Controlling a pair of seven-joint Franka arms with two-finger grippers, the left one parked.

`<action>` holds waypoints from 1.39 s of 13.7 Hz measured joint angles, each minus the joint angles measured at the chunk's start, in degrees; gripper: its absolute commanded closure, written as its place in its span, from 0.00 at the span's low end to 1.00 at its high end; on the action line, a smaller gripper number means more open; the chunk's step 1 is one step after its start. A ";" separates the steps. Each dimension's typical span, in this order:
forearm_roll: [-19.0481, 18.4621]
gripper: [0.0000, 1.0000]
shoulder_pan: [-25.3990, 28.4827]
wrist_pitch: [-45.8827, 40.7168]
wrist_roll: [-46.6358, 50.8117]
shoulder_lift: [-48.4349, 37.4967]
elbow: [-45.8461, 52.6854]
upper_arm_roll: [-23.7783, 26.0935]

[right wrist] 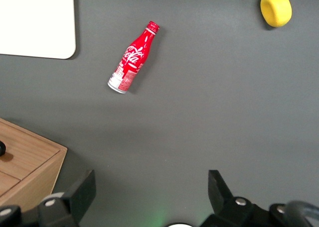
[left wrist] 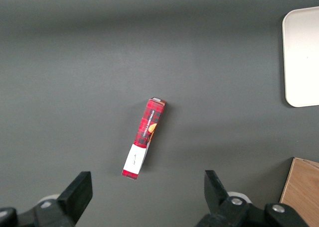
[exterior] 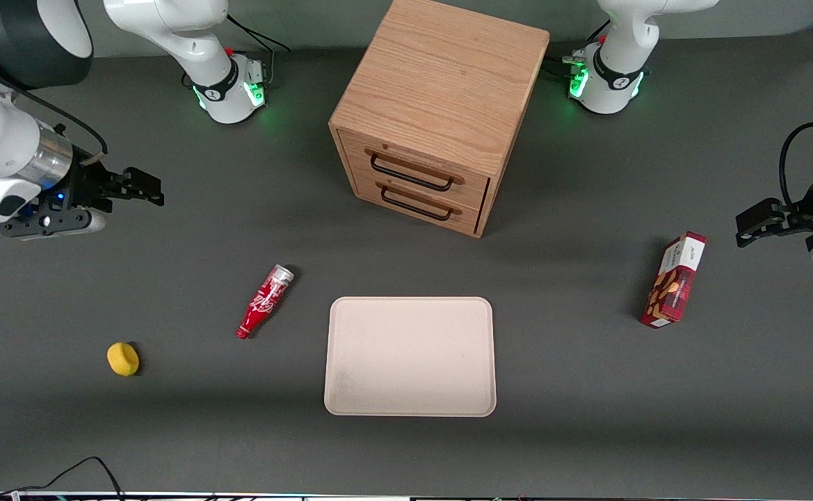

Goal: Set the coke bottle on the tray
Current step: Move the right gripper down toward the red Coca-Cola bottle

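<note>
- Two fingers of the gripper [exterior: 147, 189] stand spread apart with nothing between them; it hangs above bare table at the working arm's end, well clear of everything.
- Closest item: coke bottle [exterior: 265, 302], lying on its side on the table, nearer the front camera than the gripper and offset toward the table's middle. Cap end points toward the front camera, silver base away from it.
- Lemon-like yellow object [exterior: 123, 359] lies nearer the camera still, apart from the bottle; not an obstacle.
- Tray [exterior: 410, 356] lies flat just beside the bottle, farther out from the gripper, nothing on it.
- Step, as I read it: reach not yet started.
- Next move likely needs travel over the bottle, wrist turned so the fingers straddle the body crosswise, then descent.
</note>
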 measured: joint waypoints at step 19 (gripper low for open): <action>-5.02 0.00 1.48 30.18 43.96 23.52 -4.39 9.79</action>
